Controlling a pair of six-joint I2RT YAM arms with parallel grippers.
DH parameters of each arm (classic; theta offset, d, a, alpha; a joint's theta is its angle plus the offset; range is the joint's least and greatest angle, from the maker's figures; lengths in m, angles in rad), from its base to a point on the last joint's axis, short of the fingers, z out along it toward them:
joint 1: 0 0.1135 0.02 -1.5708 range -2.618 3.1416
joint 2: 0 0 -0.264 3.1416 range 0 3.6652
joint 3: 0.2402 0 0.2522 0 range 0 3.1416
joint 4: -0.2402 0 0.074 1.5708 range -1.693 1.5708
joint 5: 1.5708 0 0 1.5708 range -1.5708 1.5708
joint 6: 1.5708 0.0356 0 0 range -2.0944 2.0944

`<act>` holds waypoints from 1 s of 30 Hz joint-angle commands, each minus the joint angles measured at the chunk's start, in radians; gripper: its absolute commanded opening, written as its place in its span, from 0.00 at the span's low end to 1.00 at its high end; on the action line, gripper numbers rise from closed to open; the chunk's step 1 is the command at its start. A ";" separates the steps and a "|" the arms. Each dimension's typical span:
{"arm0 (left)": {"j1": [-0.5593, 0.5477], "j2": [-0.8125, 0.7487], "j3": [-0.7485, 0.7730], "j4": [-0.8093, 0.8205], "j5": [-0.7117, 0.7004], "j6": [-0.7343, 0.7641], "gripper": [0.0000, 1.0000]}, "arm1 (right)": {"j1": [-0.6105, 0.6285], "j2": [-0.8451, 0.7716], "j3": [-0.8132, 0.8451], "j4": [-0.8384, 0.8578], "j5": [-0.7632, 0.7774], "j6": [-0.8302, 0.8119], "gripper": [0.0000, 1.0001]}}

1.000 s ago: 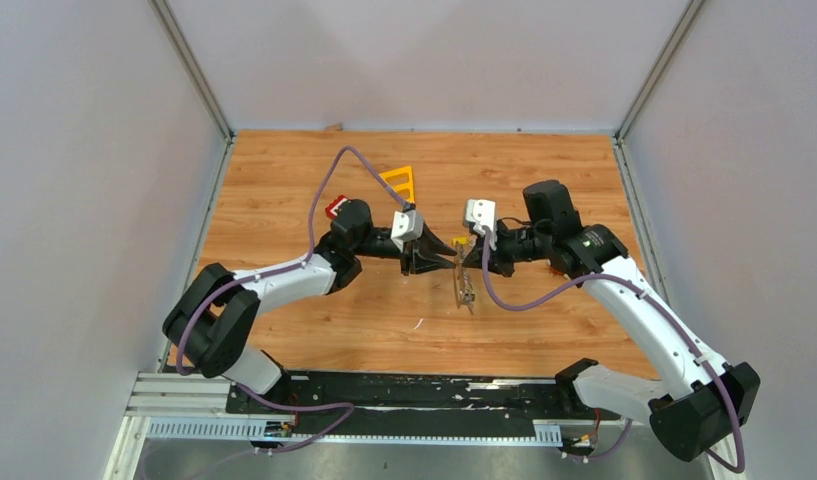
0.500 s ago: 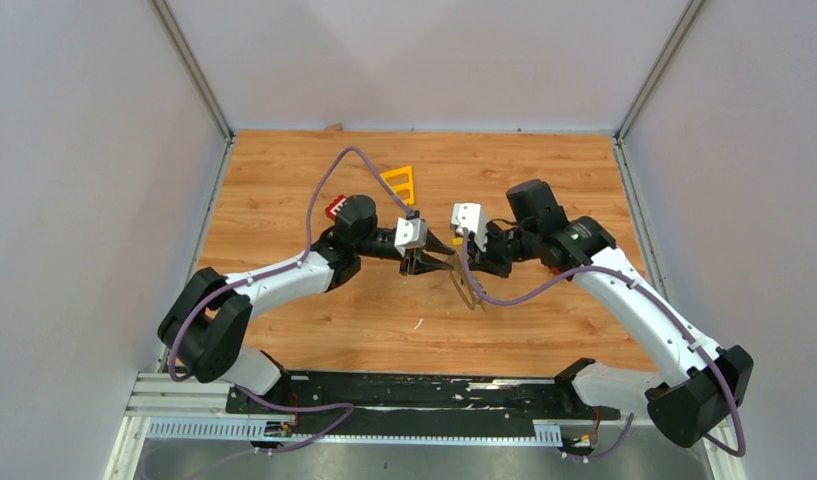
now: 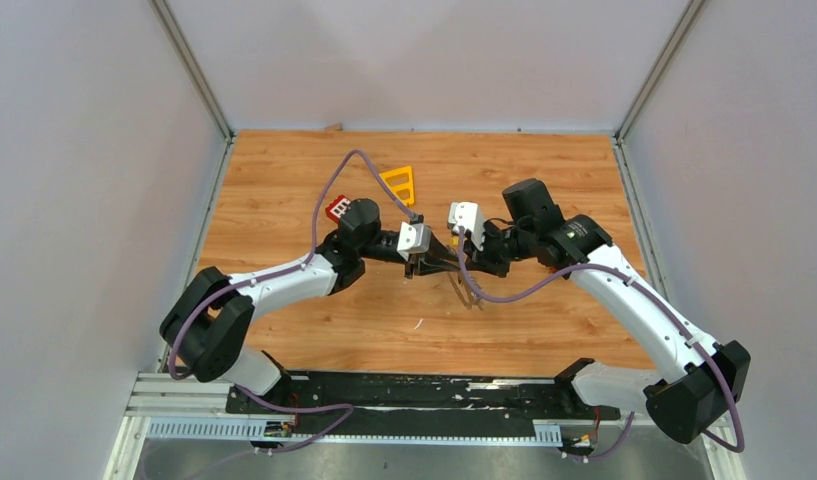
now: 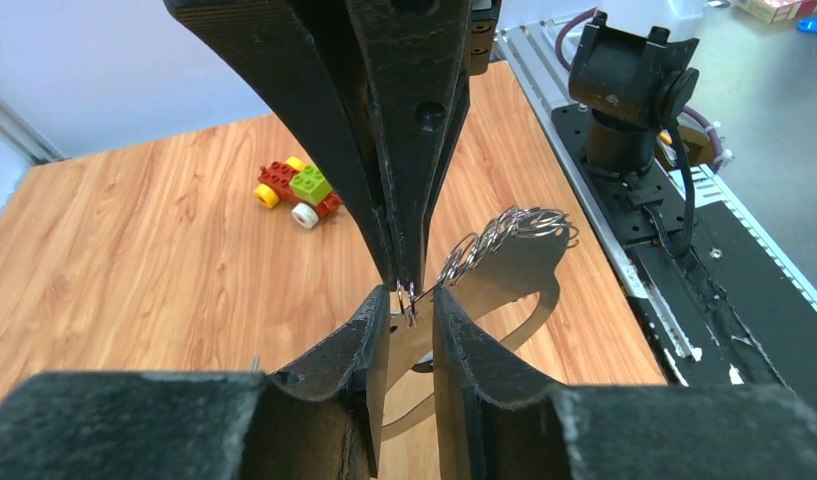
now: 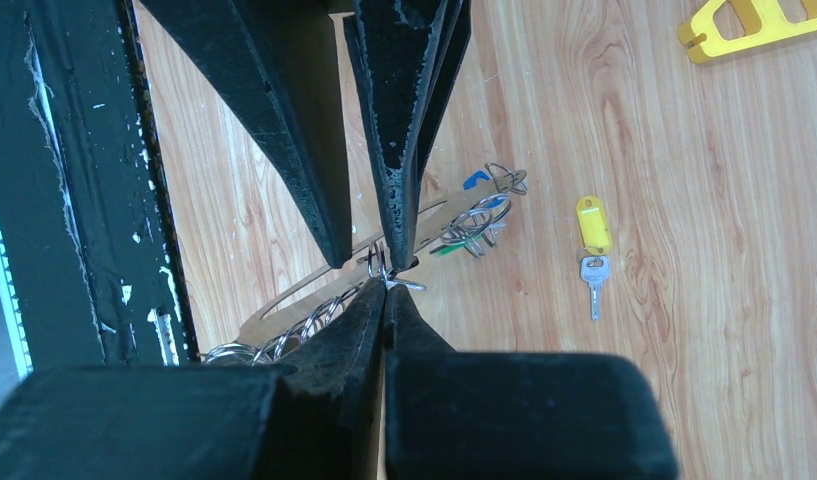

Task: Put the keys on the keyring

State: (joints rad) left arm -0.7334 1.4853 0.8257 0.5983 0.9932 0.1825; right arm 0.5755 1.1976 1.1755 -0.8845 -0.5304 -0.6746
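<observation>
In the left wrist view the left pincer [image 4: 412, 308] fills the bottom of the frame. Its fingers are parted by a narrow slot with a small wire ring [image 4: 406, 298] standing in it, and the pads do not visibly squeeze it. Just beyond, right of centre, the keyring [image 4: 519, 268] shows as a flat grey plate with a coil of wire rings [image 4: 509, 228] along its top edge. A toy brick car [image 4: 296, 187] sits farther back on the bench [image 4: 134, 260], left of centre.

The right wrist view shows what that one hides. The right pincer [image 5: 385, 290], at bottom centre, is clenched on that small ring. Keys with blue and green tags [image 5: 472, 215] sit against the keyring at mid-frame. Farther right a yellow-tagged key [image 5: 591, 245] lies alone on the bench, and a yellow frame [image 5: 749, 25] lies in the upper right corner.

From above, both pincers meet tip to tip at mid-frame, with the keyring just below them in the picture.
</observation>
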 commanded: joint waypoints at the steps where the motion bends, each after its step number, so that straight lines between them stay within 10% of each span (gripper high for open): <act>1: -0.004 0.008 -0.005 0.029 0.006 0.000 0.29 | 0.006 -0.014 0.031 0.038 -0.017 0.022 0.00; 16: -0.018 0.023 0.019 -0.032 -0.006 0.039 0.24 | 0.006 -0.026 0.019 0.050 -0.024 0.027 0.00; 24: -0.020 0.026 0.029 -0.033 -0.020 0.024 0.00 | 0.005 -0.036 0.004 0.057 -0.026 0.029 0.00; 30: -0.010 0.023 -0.049 0.221 -0.017 -0.154 0.00 | -0.025 -0.095 -0.034 0.092 -0.036 0.035 0.11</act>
State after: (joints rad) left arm -0.7448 1.5055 0.8188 0.5953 0.9649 0.1646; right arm 0.5743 1.1736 1.1576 -0.8684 -0.5331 -0.6559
